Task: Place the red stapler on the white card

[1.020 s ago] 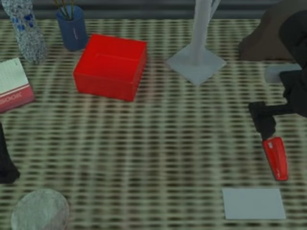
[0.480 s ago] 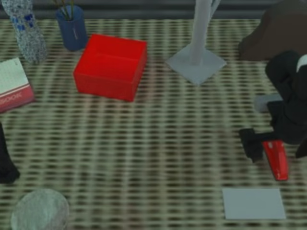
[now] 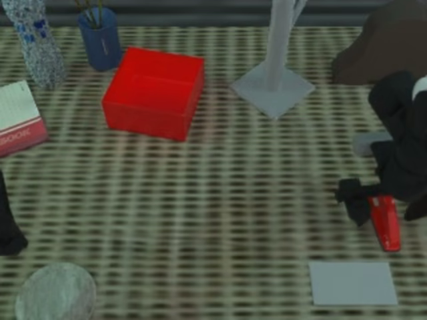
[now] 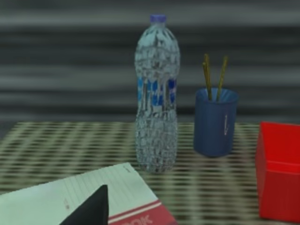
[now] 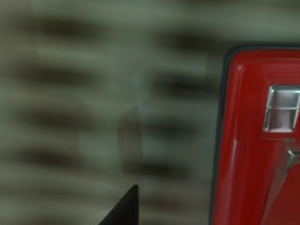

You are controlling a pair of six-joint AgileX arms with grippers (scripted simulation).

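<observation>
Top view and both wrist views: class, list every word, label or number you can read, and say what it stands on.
Book: white lettering on its red band, cut off and blurred; not readable.
Blue cup: a small pale mark on its side; too small to read.
Bottle: blue label patches; no legible text.
Red stapler, white card: no text.

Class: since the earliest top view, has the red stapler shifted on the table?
No. The red stapler lies at the same spot above the white card.

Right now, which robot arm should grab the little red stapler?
The right arm, probably. Its gripper is already over the red stapler, and the white card lies just below it in the top view. The left arm sits parked at the table's far left edge.
</observation>
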